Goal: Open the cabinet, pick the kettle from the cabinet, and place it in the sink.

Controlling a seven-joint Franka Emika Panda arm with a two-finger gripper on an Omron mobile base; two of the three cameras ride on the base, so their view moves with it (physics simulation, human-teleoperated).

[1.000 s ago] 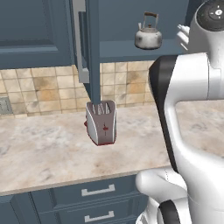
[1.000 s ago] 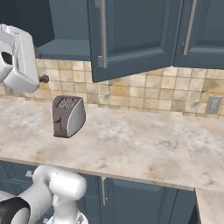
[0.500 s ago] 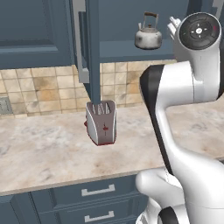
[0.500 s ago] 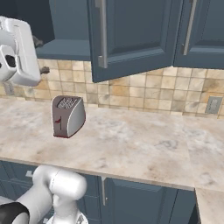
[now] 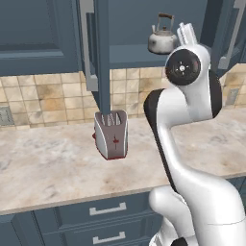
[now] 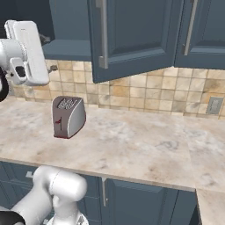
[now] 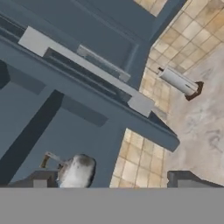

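The cabinet (image 5: 134, 19) stands open, its door (image 6: 132, 35) swung out with the long silver handle (image 7: 87, 65) facing me. On the cabinet shelf sits the small silver kettle (image 5: 161, 39) with its arched handle upright. My gripper (image 5: 186, 32) is up at shelf height, just right of the kettle and apart from it. In the hand view the kettle (image 7: 76, 170) lies low and left, near the left fingertip (image 7: 40, 179). The gripper (image 7: 111, 181) is open and holds nothing. The sink is out of view.
A silver toaster (image 5: 111, 135) with red marks stands on the marble counter (image 5: 53, 168) below the open door. Blue drawers (image 5: 105, 211) run under the counter. A second cabinet door (image 6: 204, 30) at the right is open too. Tiled backsplash behind.
The arm has swung its hand left toward the kettle on the shelf. The jaws have stayed open. Kettle, door and toaster have not moved.
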